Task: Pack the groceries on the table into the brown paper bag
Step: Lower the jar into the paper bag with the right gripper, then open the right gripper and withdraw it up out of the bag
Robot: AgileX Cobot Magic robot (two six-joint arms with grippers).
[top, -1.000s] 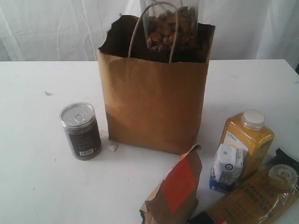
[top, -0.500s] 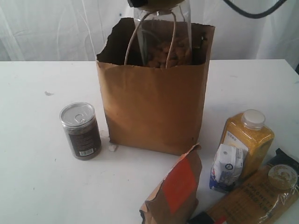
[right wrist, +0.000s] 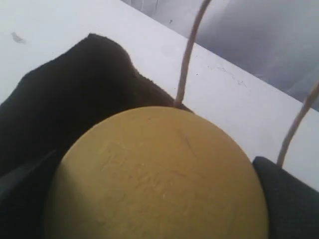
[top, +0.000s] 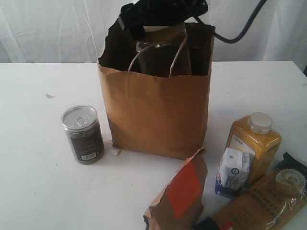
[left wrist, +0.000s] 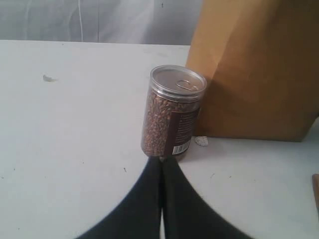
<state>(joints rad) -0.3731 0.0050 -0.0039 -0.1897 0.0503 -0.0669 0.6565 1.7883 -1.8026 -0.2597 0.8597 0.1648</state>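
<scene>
Jar (right wrist: pixel 154 174) clamped between right gripper (top: pixel 160 14) fingers (right wrist: pixel 291 199), in bag (top: pixel 156 115) mouth. Left gripper (left wrist: pixel 160 163) closed, can (left wrist: pixel 172 114) at its twelve o'clock

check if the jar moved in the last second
Yes. The jar has sunk lower into the bag: a second ago its nut-filled body stood above the rim, now only its top shows there.

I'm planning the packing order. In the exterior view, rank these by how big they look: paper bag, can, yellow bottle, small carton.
1. paper bag, clearly largest
2. yellow bottle
3. can, close to the bottle, which is partly hidden by the carton, so this pair is unsure
4. carton
</scene>
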